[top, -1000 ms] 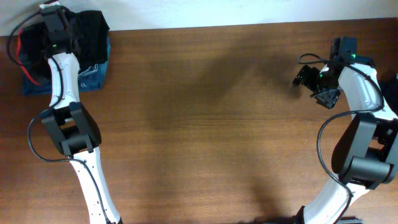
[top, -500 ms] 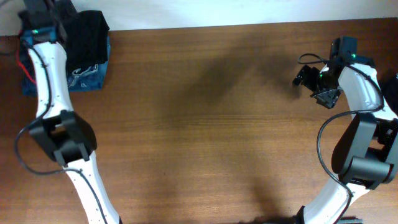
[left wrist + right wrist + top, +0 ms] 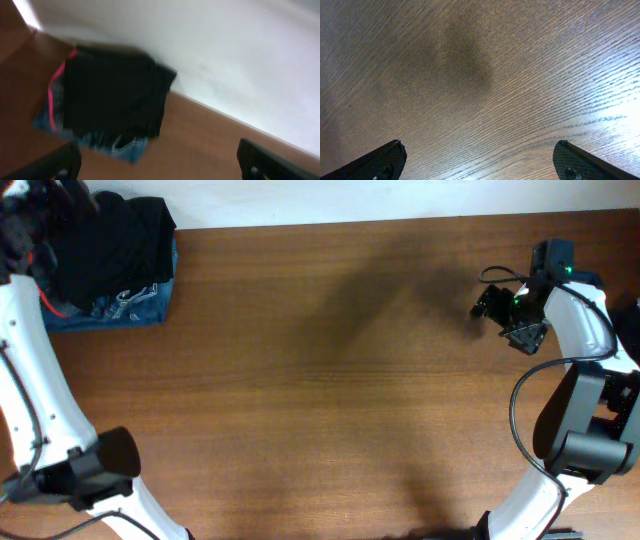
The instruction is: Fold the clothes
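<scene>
Left section: the clothes [image 3: 108, 255] lie in one flat stack at the far left corner of the worktop [image 3: 330, 390], their rear edge up against the white wall [image 3: 225, 55]. The black garment [image 3: 110, 95] is uppermost and covers most of the stack. A red-orange strip [image 3: 56, 87] runs down its left side. The blue patterned piece [image 3: 125, 308] lies beneath and shows only along the near edge.

The left end effector [image 3: 160, 167] is high above the rear left corner of the stack. Its fingers are set wide apart with nothing between them, clear of the cloth. The overhead view shows it blurred at the frame's top left corner.

Right section: the right end effector [image 3: 480, 162] hangs over bare wood near the right rear of the worktop, well apart from the clothes. Its fingers are spread wide and hold nothing.
</scene>
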Tool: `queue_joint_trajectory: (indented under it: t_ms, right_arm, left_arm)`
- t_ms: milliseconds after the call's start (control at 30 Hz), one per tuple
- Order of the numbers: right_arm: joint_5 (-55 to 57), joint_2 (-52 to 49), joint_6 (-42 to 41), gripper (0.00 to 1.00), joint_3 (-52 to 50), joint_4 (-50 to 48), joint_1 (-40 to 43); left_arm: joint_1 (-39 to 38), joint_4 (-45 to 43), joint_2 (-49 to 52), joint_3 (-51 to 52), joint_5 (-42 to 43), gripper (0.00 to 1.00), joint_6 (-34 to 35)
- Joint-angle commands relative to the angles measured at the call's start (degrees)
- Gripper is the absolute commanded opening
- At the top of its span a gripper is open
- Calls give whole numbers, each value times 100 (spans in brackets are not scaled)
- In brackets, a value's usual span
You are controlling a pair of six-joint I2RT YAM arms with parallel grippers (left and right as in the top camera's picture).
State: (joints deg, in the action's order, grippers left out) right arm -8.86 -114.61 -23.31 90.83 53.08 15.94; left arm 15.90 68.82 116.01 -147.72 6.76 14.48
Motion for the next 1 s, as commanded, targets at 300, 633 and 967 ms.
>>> queue_joint_trajectory:
  t_ms: [300, 633, 967]
  right_arm:
    - [55, -26, 55, 99, -35, 2, 20]
    - [55, -26, 55, 99, -35, 0, 20]
    - [55, -26, 55, 99, -35, 0, 20]
  left_arm:
    - [-9, 1665, -1486, -46, 2009, 99, -2623]
    - [-9, 2367, -2579, -46, 2529, 99, -3305]
    - [-15, 2785, -3547, 116, 4568, 99, -4103]
